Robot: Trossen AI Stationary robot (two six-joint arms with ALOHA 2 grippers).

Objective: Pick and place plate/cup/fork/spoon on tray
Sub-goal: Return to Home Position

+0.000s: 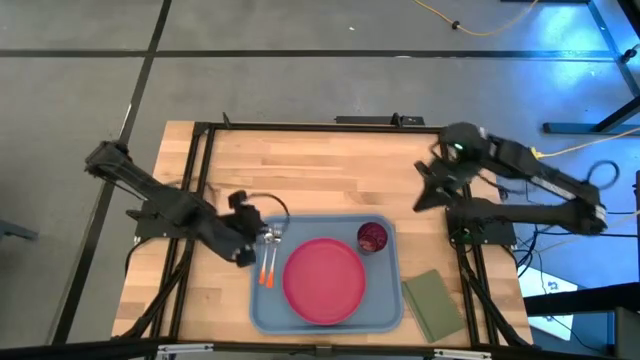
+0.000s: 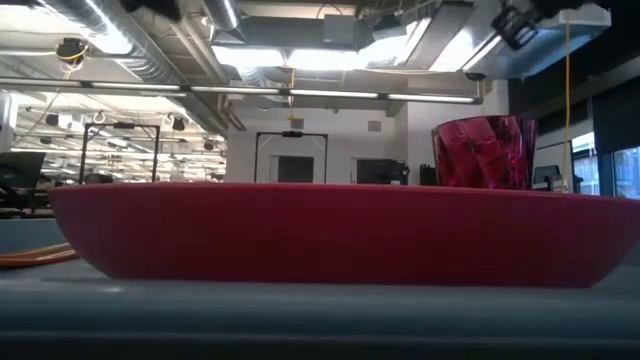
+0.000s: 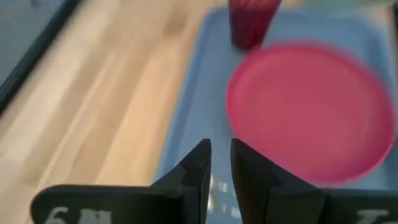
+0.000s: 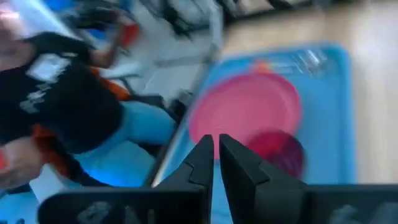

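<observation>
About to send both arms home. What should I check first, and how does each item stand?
1. Plate flat in tray: ok.
2. Cup upright in tray beside plate: ok.
3. Utensils inside tray at its left rim: ok.
4. Left gripper empty, jaws part open: ok.
5. Left gripper clear of tray: ok, well above the left rim.
6. Right gripper off the tray, jaws shut: ok.

Cup (image 2: 484, 150) base hidden behind plate (image 2: 330, 235), utensils (image 1: 266, 262) too small to distinguish, person (image 4: 62, 106) blurred.
</observation>
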